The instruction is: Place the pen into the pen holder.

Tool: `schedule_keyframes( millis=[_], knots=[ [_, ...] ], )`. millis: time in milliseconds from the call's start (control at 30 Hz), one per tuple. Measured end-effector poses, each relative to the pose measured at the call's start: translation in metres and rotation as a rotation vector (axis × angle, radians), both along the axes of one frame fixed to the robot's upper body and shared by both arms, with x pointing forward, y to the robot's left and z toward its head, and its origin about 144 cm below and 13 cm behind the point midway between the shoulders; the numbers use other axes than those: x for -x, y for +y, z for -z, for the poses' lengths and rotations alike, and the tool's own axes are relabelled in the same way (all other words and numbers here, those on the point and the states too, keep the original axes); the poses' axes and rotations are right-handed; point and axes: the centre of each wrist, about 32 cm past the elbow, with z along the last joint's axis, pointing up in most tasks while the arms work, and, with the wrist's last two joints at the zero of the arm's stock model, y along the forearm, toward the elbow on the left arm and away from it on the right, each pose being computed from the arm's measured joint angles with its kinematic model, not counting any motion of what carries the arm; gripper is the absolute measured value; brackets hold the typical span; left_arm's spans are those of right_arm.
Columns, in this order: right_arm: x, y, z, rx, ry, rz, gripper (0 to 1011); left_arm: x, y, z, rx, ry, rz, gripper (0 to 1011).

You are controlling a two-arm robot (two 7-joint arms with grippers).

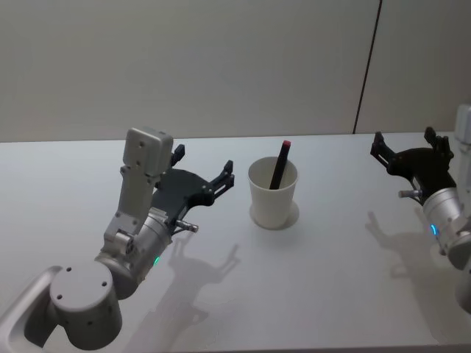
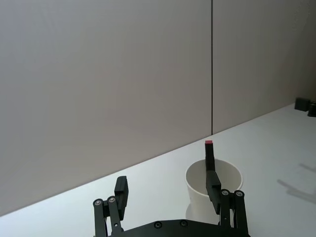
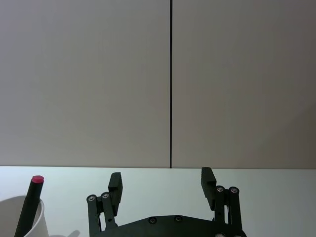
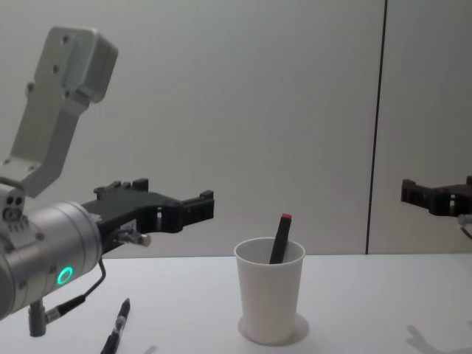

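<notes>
The white desk [image 1: 331,294] carries everything, and the left arm [image 1: 136,220] is the biggest thing over it, reaching from the near left corner toward the middle. The left gripper [image 1: 204,165] hangs above the desk just beside the pen holder [image 1: 272,198], on its left. Its jaws are spread wide with nothing between them, which fits a release over the cup. The right gripper [image 1: 404,140] sits well apart by the right edge, jaws equally wide and empty, apparently parked out of the way. The pen holder stands upright near the middle of the desk, nearer the far edge. The pen [image 1: 280,163] is inside it, leaning against the rim with its red cap poking above, so this placement looks finished. In the chest view a second pen [image 4: 118,324] lies flat on the desk near the left edge, below the left arm.
</notes>
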Motion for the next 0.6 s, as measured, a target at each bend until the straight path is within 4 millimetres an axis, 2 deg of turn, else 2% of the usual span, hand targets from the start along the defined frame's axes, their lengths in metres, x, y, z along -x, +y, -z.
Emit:
schedule_keyframes(
  millis=[600],
  knots=[
    [0.000, 0.000, 0.000, 0.001, 0.001, 0.000, 1001, -0.025, 0.020, 0.009, 0.028, 0.193, -0.066, 1004]
  ],
)
